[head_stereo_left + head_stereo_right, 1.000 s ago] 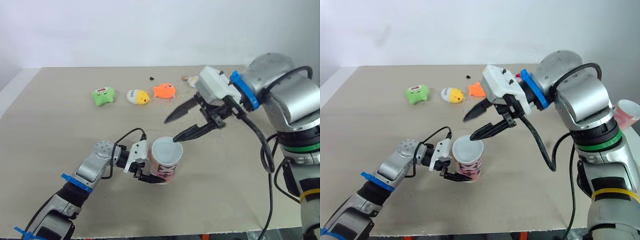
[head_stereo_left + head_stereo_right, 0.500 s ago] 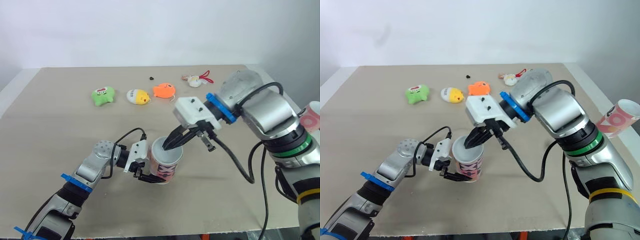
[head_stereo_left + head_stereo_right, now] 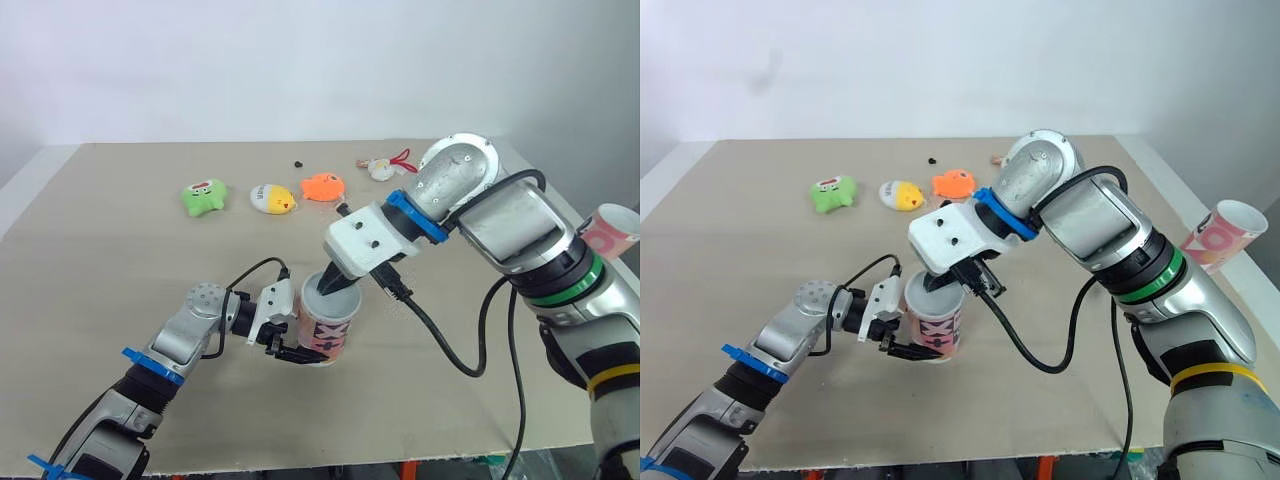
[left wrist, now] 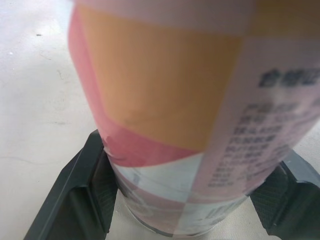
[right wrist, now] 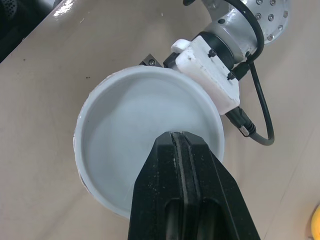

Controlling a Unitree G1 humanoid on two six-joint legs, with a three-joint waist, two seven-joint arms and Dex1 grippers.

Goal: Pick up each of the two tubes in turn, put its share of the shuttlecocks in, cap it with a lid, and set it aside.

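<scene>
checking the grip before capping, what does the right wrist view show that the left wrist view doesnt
Right wrist view: the tube seen from above, its round white top with the right gripper shut, tips over it. Left wrist view: the tube's printed side, orange and pink, with the left gripper clamped around it near the base. Both: the tube standing on the table.

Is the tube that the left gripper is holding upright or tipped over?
Upright. The tube stands base down on the table, its round top facing up, with the left gripper clasped around its lower part.
</scene>
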